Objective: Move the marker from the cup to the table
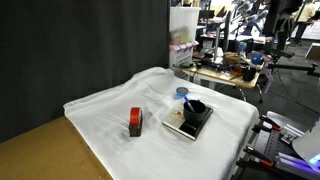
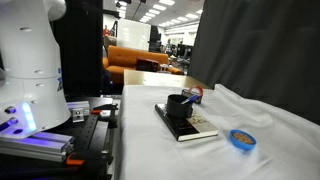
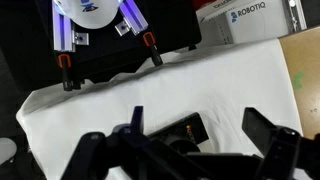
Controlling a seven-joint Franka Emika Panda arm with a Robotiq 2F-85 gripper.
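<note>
The marker (image 3: pixel 135 118) stands in the black cup (image 1: pixel 195 108), which rests on a flat book right of centre on the cloth-draped worktop (image 1: pixel 30 150). The end effector (image 3: pixel 185 152) hangs above with its fingers spread wide, likely ready to straddle the upright marker.

The cup (image 1: pixel 195 107) stands on a flat book (image 1: pixel 186 128) on the cloth (image 1: pixel 110 105) covering the table (image 1: pixel 35 150). In an exterior view a boxy object (image 1: pixel 135 121) sits left of it, with a small container (image 1: pixel 182 91) just behind.
</note>
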